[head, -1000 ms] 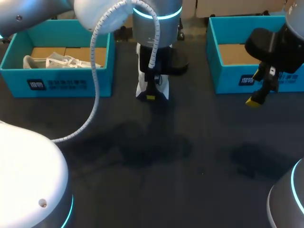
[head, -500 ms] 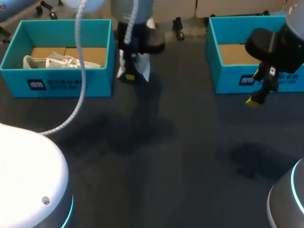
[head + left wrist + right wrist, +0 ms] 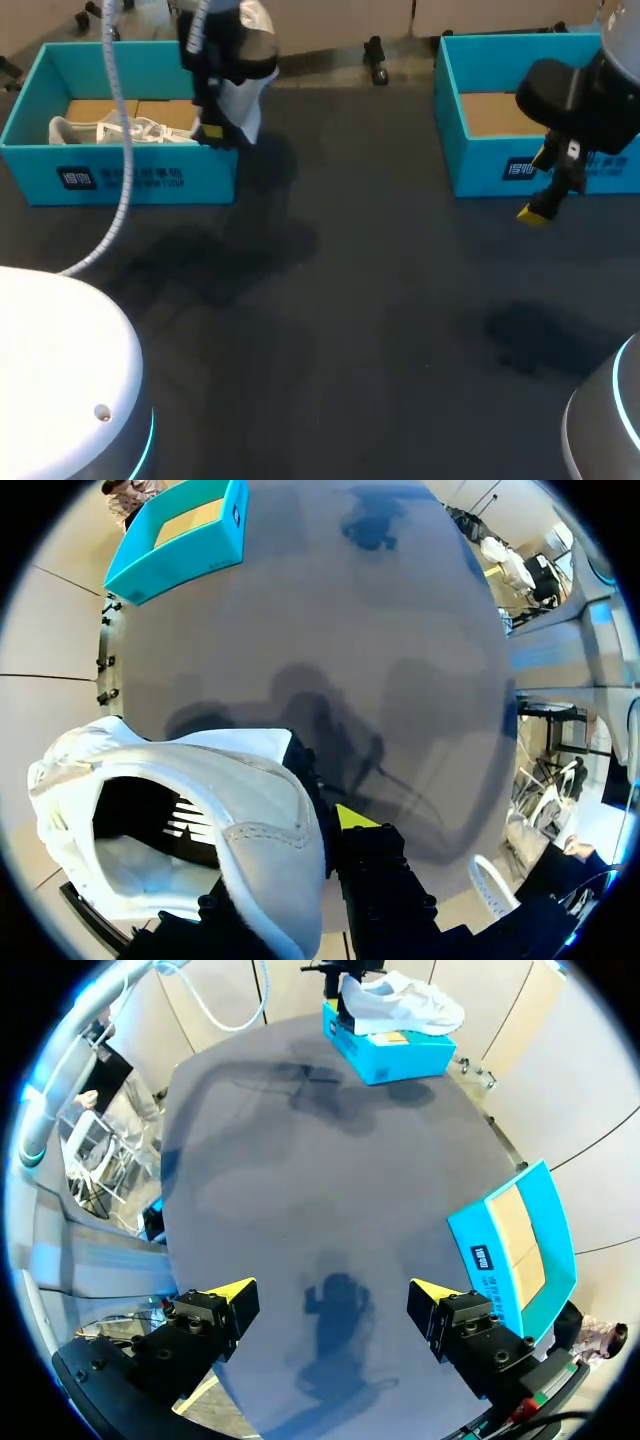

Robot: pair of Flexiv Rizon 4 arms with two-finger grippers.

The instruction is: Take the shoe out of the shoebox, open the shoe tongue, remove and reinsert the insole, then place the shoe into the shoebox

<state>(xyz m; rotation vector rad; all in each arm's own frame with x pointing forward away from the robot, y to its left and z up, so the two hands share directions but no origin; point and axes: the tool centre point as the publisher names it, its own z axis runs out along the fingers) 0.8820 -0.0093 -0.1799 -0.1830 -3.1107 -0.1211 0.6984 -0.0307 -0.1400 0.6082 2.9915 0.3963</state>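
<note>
While the left gripper hangs over the right end of the left shoebox, its fingers are clamped on the side wall of the white shoe. The shoe is smooth, with stitched seams and a padded, gaping opening. A second shoe, laced and pale, lies on that teal box's brown cardboard floor. The right gripper hovers just in front of the right shoebox, its fingers spread wide and holding nothing. The table is dark, matte and softly shadowed.
</note>
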